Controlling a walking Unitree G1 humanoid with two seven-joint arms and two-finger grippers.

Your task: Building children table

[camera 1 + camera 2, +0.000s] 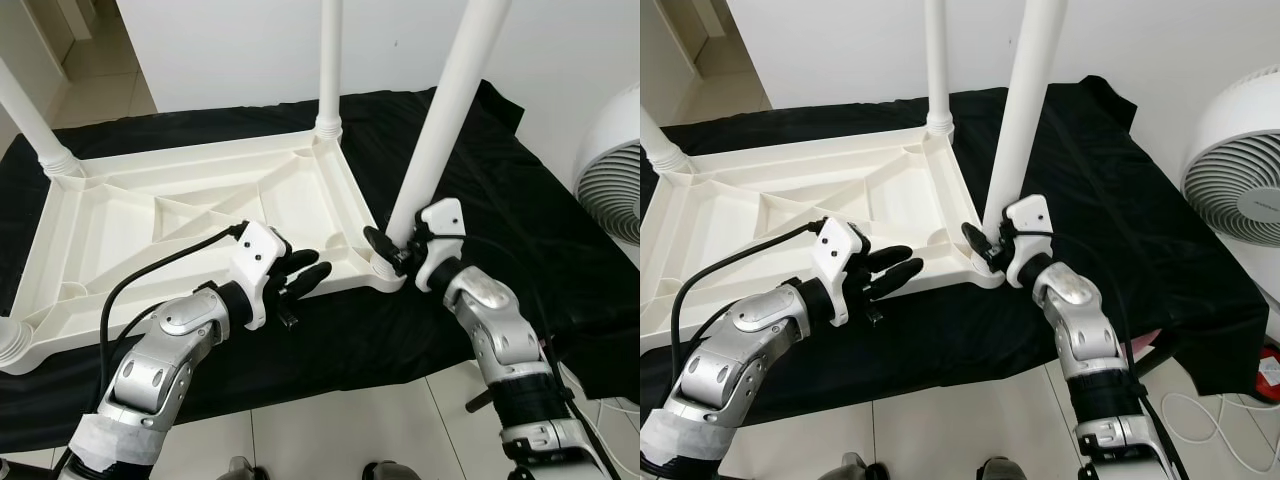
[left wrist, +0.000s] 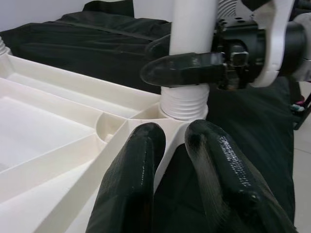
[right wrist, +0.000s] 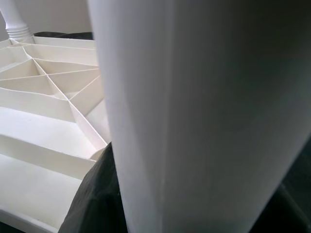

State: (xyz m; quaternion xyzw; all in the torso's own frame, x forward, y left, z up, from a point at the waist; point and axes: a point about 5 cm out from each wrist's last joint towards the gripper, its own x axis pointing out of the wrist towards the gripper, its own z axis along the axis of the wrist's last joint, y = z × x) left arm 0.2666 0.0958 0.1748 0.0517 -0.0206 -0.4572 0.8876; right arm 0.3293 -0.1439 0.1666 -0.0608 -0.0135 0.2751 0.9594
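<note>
A white plastic table top (image 1: 180, 215) lies upside down on a black cloth (image 1: 520, 200), with its legs pointing up. My right gripper (image 1: 392, 240) is shut on the near right leg (image 1: 440, 120) just above its ribbed base collar (image 2: 183, 103), which sits in the corner socket. One of its fingers (image 2: 180, 68) crosses the front of the leg, which stands close in the right wrist view (image 3: 194, 97). My left gripper (image 1: 312, 272) hovers at the near rim a little left of that corner, slightly open with nothing between its fingers (image 2: 141, 160).
Another leg (image 1: 330, 60) stands at the far right corner, one (image 1: 30, 115) at the far left, and a leg base (image 1: 10, 340) at the near left. A white fan (image 1: 615, 170) stands to the right. Tiled floor (image 1: 330, 430) lies below the cloth's near edge.
</note>
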